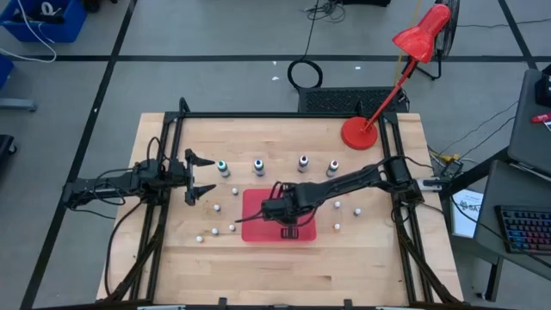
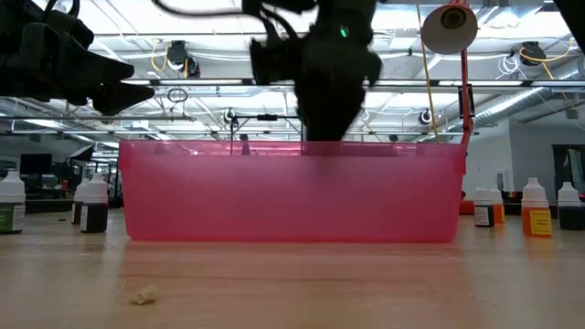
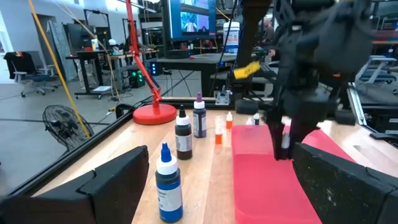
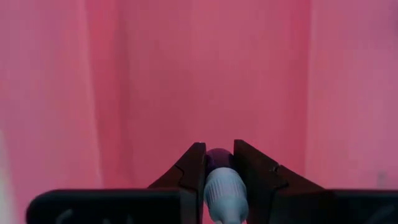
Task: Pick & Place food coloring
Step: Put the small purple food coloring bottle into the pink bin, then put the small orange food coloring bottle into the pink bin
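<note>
Four food coloring bottles stand upright in a row on the table's far half, with tops green point(image 1: 224, 166), blue point(image 1: 258, 165), grey point(image 1: 303, 162) and reddish-purple point(image 1: 332, 166). Several tinier white bottles lie scattered around a red bin point(image 1: 254, 202). My right gripper point(image 1: 288, 227) reaches down inside the bin, shut on a small bottle point(image 4: 224, 190) with a purple body and white cap. In the low view the bin's wall point(image 2: 292, 196) hides its fingertips. My left gripper point(image 1: 200, 176) hovers open near the table's left edge, beside the green-topped bottle. My right gripper pinches the small bottle between its two fingers, which are on its purple body point(image 4: 225, 183). The white cap points back from the fingertips toward the wrist. The fingers come from above, pointing down, with the bottle lying along them. Whether it touches the floor is not visible.
A red desk lamp's base point(image 1: 358, 133) sits on the table's far right corner, its arm slanting up to the right. Tiny bottles lie left point(image 1: 215, 230) and right point(image 1: 337, 226) of the bin. Bare wood stretches along the near edge.
</note>
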### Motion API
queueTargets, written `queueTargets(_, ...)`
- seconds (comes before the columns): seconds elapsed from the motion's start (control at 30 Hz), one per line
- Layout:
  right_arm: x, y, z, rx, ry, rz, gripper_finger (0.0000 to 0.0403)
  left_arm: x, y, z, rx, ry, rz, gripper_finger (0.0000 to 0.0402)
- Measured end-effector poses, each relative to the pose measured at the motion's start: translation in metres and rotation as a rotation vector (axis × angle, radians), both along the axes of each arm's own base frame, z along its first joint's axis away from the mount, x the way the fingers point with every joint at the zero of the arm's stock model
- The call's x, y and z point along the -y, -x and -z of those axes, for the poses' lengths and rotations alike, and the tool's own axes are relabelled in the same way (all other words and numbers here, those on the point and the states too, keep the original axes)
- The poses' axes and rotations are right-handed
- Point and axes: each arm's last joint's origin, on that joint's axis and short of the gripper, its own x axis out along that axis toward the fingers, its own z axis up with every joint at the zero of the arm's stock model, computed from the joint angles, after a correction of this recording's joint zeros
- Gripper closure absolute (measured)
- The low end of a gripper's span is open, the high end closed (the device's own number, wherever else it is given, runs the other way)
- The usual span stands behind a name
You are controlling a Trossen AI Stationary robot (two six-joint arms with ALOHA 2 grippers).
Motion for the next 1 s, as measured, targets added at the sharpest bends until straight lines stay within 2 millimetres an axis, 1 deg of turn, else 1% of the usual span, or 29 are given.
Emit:
queueTargets(0.17, 0.001, 0.008, 0.024, -0.012, -0.001, 0.018, 0.0347, 0.000, 0.000, 0.000, 0.000, 0.000, 0.000, 0.0009)
queueTargets(0.33, 0.003, 0.013, 0.037, -0.023, -0.001, 0.027, 0.0347, 0.000, 0.000, 0.000, 0.000, 0.000, 0.000, 0.0009)
queueTargets(0.43, 0.003, 0.015, 0.040, -0.035, 0.002, 0.028, 0.0347, 0.000, 0.000, 0.000, 0.000, 0.000, 0.000, 0.0009)
queueTargets(0.6, 0.003, 0.014, 0.040, -0.024, -0.001, 0.028, 0.0346, 0.000, 0.000, 0.000, 0.000, 0.000, 0.000, 0.0009)
queueTargets(0.67, 0.003, 0.013, 0.040, -0.015, -0.003, 0.030, 0.0325, 0.000, 0.000, 0.000, 0.000, 0.000, 0.000, 0.0009)
queueTargets(0.77, 0.003, 0.013, 0.040, -0.005, -0.010, 0.052, 0.0275, 0.000, 0.000, 0.000, 0.000, 0.000, 0.000, 0.0009)
queueTargets(0.87, 0.003, 0.013, 0.038, -0.005, -0.010, 0.054, 0.0238, 0.000, 0.000, 0.000, 0.000, 0.000, 0.000, 0.0009)
queueTargets(0.93, 0.003, 0.014, 0.031, 0.010, -0.014, 0.055, 0.0223, 0.000, 0.000, 0.000, 0.000, 0.000, 0.000, 0.0009)
queueTargets(1.0, 0.003, 0.015, 0.020, 0.040, -0.023, 0.065, 0.0214, 0.000, 0.000, 0.000, 0.000, 0.000, -0.001, 0.0009)
